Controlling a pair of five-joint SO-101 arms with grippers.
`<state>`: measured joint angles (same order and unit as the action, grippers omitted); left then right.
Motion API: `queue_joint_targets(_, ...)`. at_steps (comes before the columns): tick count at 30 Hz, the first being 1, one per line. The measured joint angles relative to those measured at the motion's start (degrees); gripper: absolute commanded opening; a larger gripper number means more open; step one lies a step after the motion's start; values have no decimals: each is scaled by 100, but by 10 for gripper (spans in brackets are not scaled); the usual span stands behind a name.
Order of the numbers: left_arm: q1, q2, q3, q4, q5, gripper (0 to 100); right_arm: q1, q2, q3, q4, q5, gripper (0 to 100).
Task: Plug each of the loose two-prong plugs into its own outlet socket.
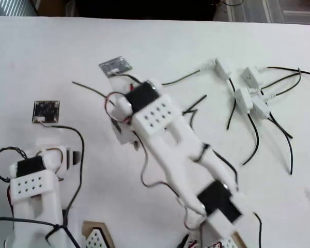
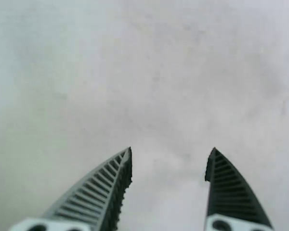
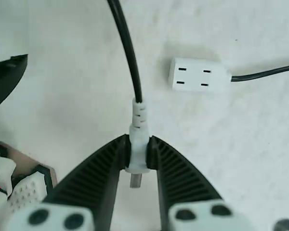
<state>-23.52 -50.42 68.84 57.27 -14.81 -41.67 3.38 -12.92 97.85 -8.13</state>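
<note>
High view first: I've got the right arm (image 1: 160, 119) stretched out across the middle of the white worktop (image 1: 51, 51). The left arm (image 1: 33, 183) sits folded back, well off to its left. A tangle of white sockets and plugs (image 1: 245, 95) on black cords lies well apart from the right arm, out on its right. One small circuit board (image 1: 115, 66) lies just beyond the right arm's wrist, and another board (image 1: 46, 111) sits just beyond the left arm's wrist.

Left wrist view now: the left end effector (image 2: 171, 161) hangs with its fingers spread wide, nothing between them, bare worktop below.

Right wrist view: the right end effector (image 3: 138, 142) is clamped on a white two-prong plug (image 3: 138, 130), with the prongs (image 3: 135, 181) pointing back toward the wrist and the black cord (image 3: 125, 48) running away. A white outlet socket (image 3: 200, 75) lies near the right end effector, clear of the plug, slots facing up.
</note>
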Motion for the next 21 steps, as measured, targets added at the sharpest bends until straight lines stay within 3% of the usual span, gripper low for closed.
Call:
queue_joint_targets(7,580,0,-1037,422,615,255,0,-2400,1538,-440,0,17)
queue_joint_targets(15,1925,0,-1899,598,1864,253,0,-4404,3684,-1846,0,17)
queue_joint_targets(21,3033,0,-2708,1099,2242,252,-193,-5407,4914,-2629,0,17)
